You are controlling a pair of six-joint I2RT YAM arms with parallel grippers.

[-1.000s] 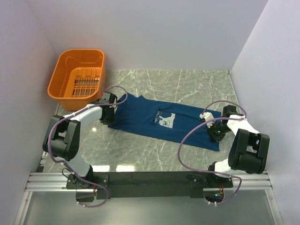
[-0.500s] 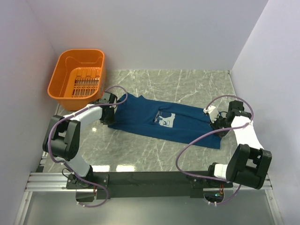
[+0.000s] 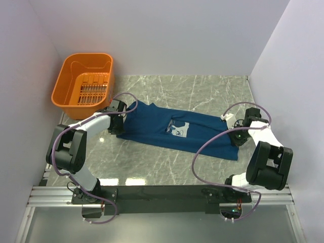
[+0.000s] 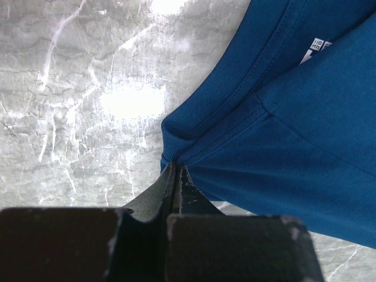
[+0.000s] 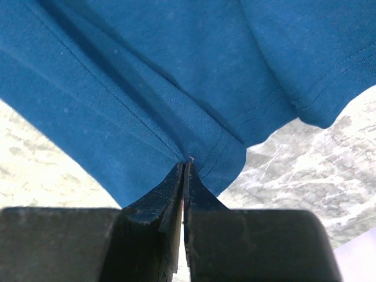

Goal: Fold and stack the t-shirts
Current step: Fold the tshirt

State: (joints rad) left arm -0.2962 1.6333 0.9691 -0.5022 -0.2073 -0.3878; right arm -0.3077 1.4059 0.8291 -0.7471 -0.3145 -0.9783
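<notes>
1. While it lies folded lengthwise into a long strip on the marble table (image 3: 202, 91), the t-shirt (image 3: 167, 132) is held at both ends, probably to pull it taut before folding further.
2. Left gripper (image 4: 176, 171) pinches fabric beside the collar.
3. Right gripper (image 5: 185, 165) pinches the opposite edge.
4. Orange basket (image 3: 83, 81) sits apart, far left.

t-shirt (image 3: 149, 126) — navy blue, pale-blue chest print (image 3: 178, 129) with dark figure | basket (image 3: 62, 81), far-left corner — orange | table (image 3: 202, 93) — grey marble, white veins
</notes>
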